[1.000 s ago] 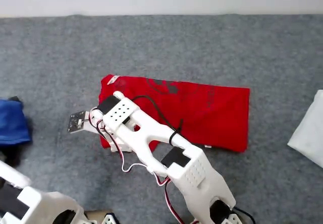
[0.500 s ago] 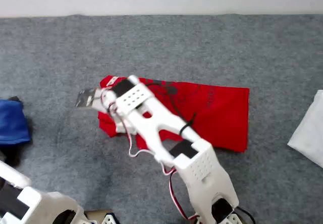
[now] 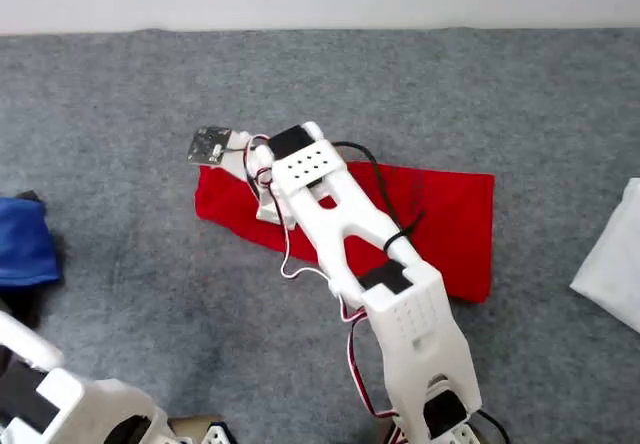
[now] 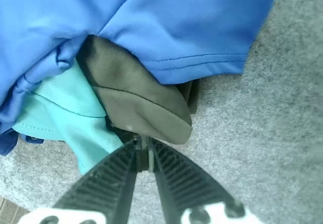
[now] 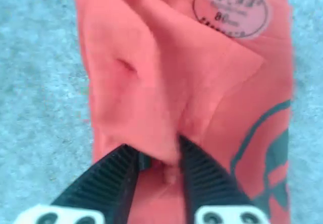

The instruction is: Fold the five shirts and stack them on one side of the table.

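Note:
A red shirt (image 3: pixel 440 224) lies spread across the middle of the grey table (image 3: pixel 400 84). My right gripper (image 3: pixel 260 192) hangs over its left end. In the right wrist view the right gripper (image 5: pixel 159 158) is slightly open around a raised fold of the red shirt (image 5: pixel 151 57), close to a round printed mark. My left gripper (image 4: pixel 144 151) is shut, its tips at the edge of a dark shirt (image 4: pixel 136 103). That shirt lies between a blue shirt (image 4: pixel 151 22) and a teal one (image 4: pixel 70 118). The blue shirt (image 3: pixel 22 244) sits at the table's left edge.
A white shirt (image 3: pixel 612 259) pokes in at the right edge of the table. The left arm's base (image 3: pixel 50 399) stands at the front left corner. Open grey surface runs along the far side and in front of the red shirt.
My right gripper has travelled from the red shirt's near left corner toward the far side and to the right, pulling that corner of fabric over with it. The left arm kept still.

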